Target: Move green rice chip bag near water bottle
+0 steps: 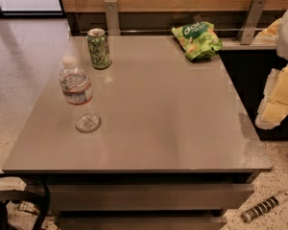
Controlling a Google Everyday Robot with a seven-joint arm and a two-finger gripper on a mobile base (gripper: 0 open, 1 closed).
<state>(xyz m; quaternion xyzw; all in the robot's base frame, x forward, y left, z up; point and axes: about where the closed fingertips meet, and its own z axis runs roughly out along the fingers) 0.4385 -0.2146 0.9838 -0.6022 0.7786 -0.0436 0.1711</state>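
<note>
The robot's pale yellow and white gripper [277, 104] hangs in the air past the right side of the table. It is out over a dark cabinet and does not touch the table top. It holds nothing and touches nothing. I cannot tell if it is open or closed.

There is one flat grey table [163, 123] with a smooth, shiny top. Three things are on it.

One crinkly bright green rice chip bag [198, 40] lies at the far right corner of the table. It has a dark green oval with white letters on it, and pale chips drawn below.

One small clear plastic water bottle [78, 95] with a white cap stands up straight near the left edge. A white, red and blue band goes around its middle.

The bag and the bottle are well apart, with a wide bare stretch of table between them.

One green soda can [99, 48] stands up straight at the far left, just behind the bottle.

Two grey metal brackets [111, 17] stick up behind the table. One black and white striped stick [266, 206] lies on the speckled floor [19, 75] at the bottom right.
</note>
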